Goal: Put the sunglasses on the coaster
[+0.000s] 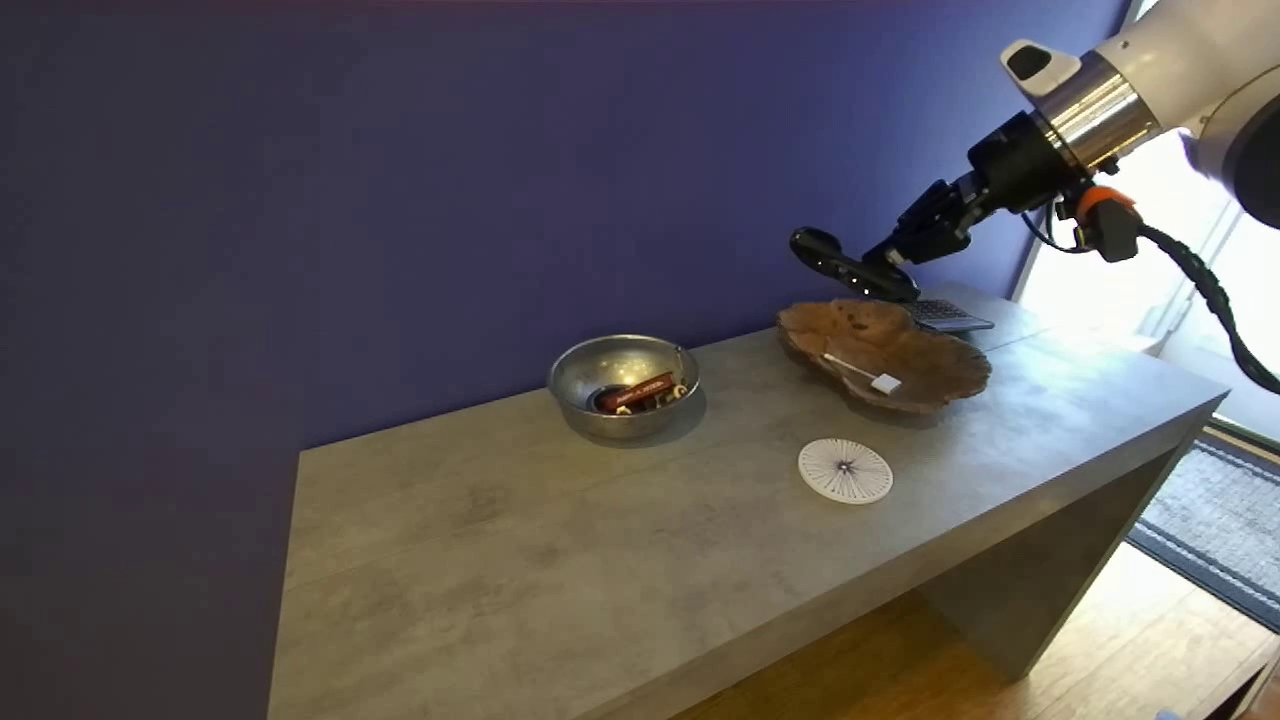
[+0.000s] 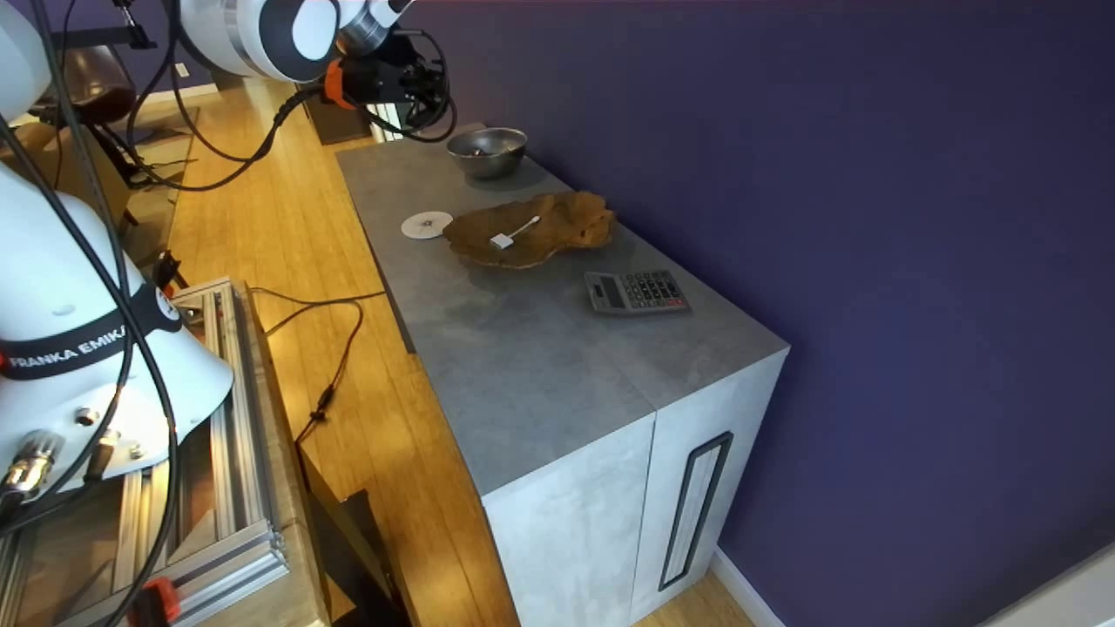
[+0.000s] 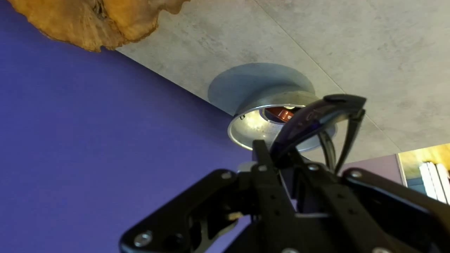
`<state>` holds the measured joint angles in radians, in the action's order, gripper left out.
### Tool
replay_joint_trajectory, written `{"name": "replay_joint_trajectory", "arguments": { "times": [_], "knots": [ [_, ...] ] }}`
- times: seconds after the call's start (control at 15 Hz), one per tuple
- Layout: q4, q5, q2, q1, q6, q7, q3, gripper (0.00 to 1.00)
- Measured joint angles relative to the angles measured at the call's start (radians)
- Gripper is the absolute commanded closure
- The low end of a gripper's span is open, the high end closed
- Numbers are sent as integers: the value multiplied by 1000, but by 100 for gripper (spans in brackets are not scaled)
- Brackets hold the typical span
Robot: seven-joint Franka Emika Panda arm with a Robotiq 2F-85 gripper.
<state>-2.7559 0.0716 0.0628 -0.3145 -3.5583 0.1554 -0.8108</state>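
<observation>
We have the sunglasses [image 1: 850, 270] clenched between the fingers [image 1: 925, 240], upper right in an exterior view, and there's our coaster [image 1: 846, 471], lower, flat on the worktop [image 1: 520, 560]!

White capitals on the black band [image 2: 74, 351] around the robot arm's white base [image 2: 45, 402], near and left in an exterior view, read "FRANKA EMIKA", the last letter partly covered.

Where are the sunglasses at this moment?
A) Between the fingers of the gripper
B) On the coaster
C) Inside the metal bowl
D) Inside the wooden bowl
A: in the wrist view, the gripper pinches the sunglasses, and in an exterior view they are up in the air, not touching the table.
</observation>
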Motion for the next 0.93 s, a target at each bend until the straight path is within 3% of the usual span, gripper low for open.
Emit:
{"name": "replay_joint_trajectory", "arguments": {
  "times": [0.2, 0.4, 0.53, 0.6, 0.73, 0.8, 0.93],
  "knots": [
    [1, -61, -1, 37, 74, 78, 30, 97],
    [8, -166, -17, 79, 269, 211, 53, 97],
    [14, -127, -38, 144, 394, 210, 118, 97],
    [13, -117, -40, 153, 423, 210, 117, 97],
    [10, -101, -13, 185, 426, 196, 101, 97],
    [9, -101, 12, 204, 416, 188, 93, 86],
    [13, -103, 80, 228, 372, 184, 75, 86]
  ]
}}
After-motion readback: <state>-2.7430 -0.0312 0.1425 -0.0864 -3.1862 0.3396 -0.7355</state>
